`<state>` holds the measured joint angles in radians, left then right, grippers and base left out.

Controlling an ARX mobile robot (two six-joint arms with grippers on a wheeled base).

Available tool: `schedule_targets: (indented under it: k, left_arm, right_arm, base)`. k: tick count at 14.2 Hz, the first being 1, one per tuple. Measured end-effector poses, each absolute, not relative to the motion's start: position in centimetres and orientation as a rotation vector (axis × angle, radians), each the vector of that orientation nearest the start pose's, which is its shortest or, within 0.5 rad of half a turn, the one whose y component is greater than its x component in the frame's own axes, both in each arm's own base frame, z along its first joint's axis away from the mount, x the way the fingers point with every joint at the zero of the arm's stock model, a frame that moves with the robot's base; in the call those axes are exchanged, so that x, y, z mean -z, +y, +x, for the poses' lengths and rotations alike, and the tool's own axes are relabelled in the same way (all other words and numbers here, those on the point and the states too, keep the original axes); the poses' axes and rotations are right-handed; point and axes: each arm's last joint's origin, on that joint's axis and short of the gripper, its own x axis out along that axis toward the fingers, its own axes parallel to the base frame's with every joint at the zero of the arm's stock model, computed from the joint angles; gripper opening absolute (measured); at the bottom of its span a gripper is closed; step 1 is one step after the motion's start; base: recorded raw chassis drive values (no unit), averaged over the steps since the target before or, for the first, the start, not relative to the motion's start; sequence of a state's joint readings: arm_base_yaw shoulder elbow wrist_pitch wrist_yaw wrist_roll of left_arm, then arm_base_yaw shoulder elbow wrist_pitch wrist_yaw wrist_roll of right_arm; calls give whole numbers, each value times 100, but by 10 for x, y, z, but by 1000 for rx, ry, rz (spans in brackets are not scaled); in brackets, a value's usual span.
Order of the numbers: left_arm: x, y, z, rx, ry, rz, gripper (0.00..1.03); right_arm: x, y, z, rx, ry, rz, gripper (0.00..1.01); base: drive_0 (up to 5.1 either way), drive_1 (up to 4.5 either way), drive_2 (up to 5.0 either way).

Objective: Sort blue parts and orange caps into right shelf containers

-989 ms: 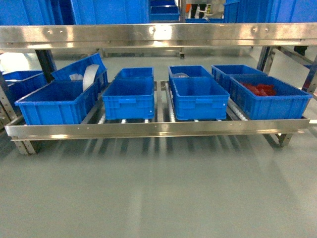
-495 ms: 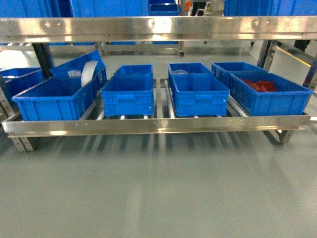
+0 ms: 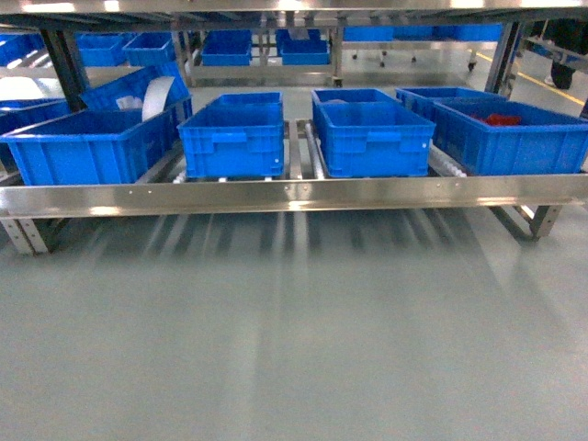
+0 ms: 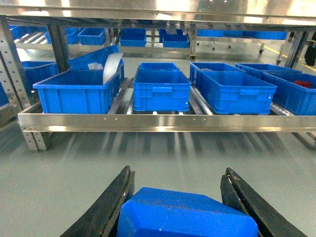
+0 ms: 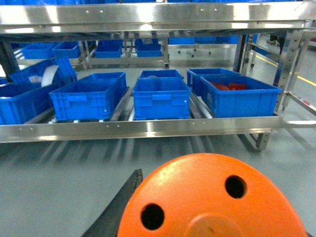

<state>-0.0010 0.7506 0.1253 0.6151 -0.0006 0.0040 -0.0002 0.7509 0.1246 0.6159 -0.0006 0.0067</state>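
My left gripper (image 4: 178,174) is shut on a blue part (image 4: 187,215), a bright-blue block that fills the gap between the two black fingers (image 4: 116,197). In the right wrist view an orange cap (image 5: 197,197) with two small holes in its flat top sits in my right gripper (image 5: 210,183); only its left finger (image 5: 118,202) shows, the other is hidden behind the cap. The right shelf containers (image 3: 514,142) stand ahead on the low rack, well beyond both grippers. Neither gripper appears in the head view.
A steel rack front rail (image 3: 294,195) runs across at low height. Behind it stand several blue crates (image 3: 372,138); the rightmost holds red pieces (image 3: 501,118). A tilted crate with a white roll (image 3: 156,96) is at the left. Grey floor (image 3: 294,331) lies between me and the rack.
The head view has shifted: the rack's upper rail has slid up to the frame's top edge, and the crates appear lower-angled and nearer. More crates show behind the rack.
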Motion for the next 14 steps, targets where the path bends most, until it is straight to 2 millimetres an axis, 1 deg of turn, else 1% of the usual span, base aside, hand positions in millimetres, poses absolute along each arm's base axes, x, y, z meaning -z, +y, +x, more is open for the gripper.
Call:
schedule_targets:
  k: [14]
  left_arm:
    - [-188,0,157,0,12,4,45]
  right_arm:
    - [-187,0,157,0,11,6,43]
  base:
    - [0,0,0]
